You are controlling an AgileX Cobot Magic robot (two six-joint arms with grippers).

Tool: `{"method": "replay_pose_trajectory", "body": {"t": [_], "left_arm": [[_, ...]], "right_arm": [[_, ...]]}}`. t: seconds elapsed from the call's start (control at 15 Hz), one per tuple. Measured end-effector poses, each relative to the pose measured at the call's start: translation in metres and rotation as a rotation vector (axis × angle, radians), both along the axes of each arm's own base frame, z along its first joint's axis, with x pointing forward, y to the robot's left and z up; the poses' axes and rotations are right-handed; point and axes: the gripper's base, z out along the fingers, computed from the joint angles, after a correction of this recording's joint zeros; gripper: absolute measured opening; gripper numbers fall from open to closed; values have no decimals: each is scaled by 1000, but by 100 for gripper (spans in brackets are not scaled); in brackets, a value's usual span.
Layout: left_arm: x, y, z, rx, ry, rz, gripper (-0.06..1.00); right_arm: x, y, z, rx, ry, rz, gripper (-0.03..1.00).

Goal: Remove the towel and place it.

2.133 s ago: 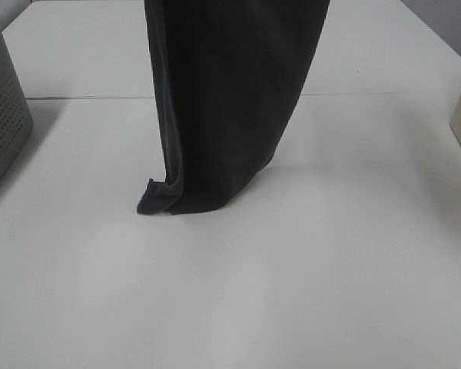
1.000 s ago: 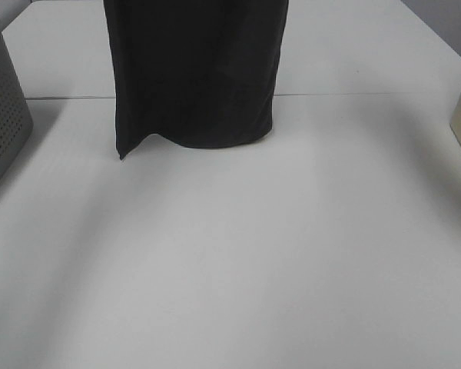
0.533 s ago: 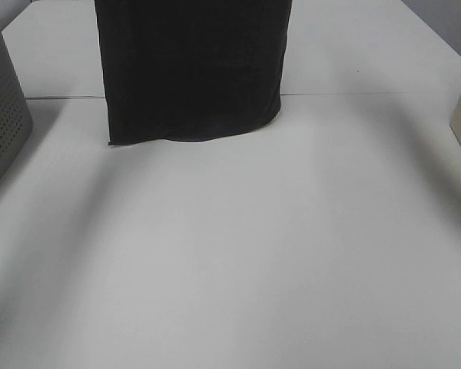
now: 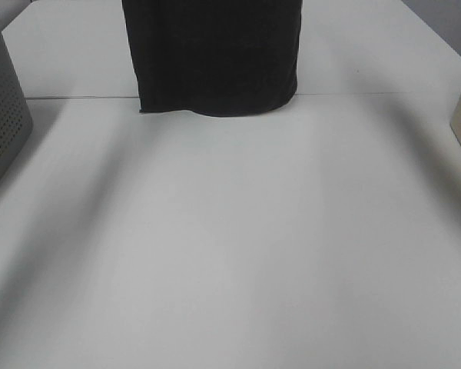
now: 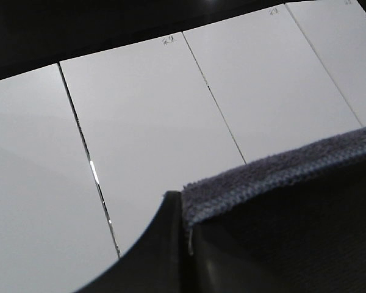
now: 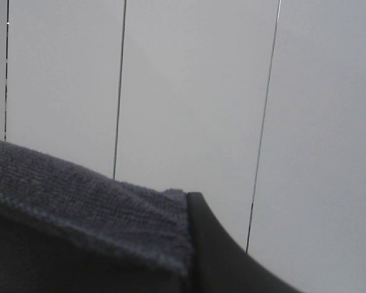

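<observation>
Towel [image 4: 211,58] hangs as dark sheet above far middle of bench [image 4: 230,254], top edge out of shot. Your left jaws and right jaws each clamp upper hem, both arms high above exterior frame.

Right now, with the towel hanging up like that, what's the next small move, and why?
The left fingers and right fingers pinch the towel by its top edge, its hem seemingly clear of the table. I'd probably lower it, so the hem lands on the bare tabletop below.
</observation>
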Motion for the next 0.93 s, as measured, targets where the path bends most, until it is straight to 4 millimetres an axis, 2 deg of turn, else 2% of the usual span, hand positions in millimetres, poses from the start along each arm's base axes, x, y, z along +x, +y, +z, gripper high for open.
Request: {"method": "replay_pose_trajectory", "body": {"t": [0.33,0.47,0.6,0.73,0.87,0.93], "left_arm": [[6,0,-7,-11,97,30,0],[10,-6,-15,-55,221,29,0],[14,-21,-31,-76,435,74,0],[8,-40,-53,-28,727,174,0],[-11,-50,-68,65,1036,270,0],[-22,-51,-68,106,1144,294,0]], "right_arm": [[4,0,-6,-3,20,-7,1],[6,-3,-15,18,118,-36,1],[6,-6,-34,56,334,-82,1],[-1,-8,-54,31,580,-80,1],[-15,-7,-62,-26,772,-13,1],[-25,-6,-59,-55,838,21,1]]}}
